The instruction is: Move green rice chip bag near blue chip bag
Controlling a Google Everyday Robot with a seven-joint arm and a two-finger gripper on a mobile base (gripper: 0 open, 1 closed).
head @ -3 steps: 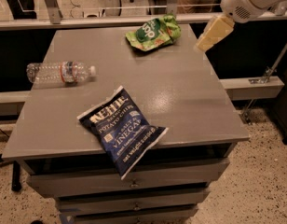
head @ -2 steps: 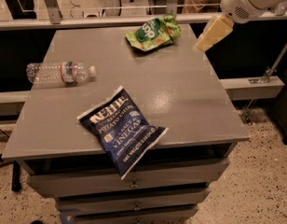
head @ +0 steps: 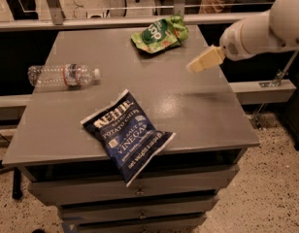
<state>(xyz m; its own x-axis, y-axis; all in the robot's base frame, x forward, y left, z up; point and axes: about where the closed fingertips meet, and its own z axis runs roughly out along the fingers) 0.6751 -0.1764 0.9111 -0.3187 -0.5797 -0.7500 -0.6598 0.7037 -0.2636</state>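
Observation:
The green rice chip bag lies crinkled at the far edge of the grey table, right of centre. The blue chip bag lies near the front edge, one corner hanging over it. My gripper hangs above the table's right side, its cream fingers pointing down-left, to the right of the green bag and a little nearer the front. It holds nothing that I can see and touches neither bag.
A clear plastic water bottle lies on its side at the table's left. Drawers sit under the tabletop. A rail runs behind the table. A lower shelf is at the right.
My gripper has moved left and slightly down, in over the table's right side and closer to the green bag. The bags and the bottle have not moved.

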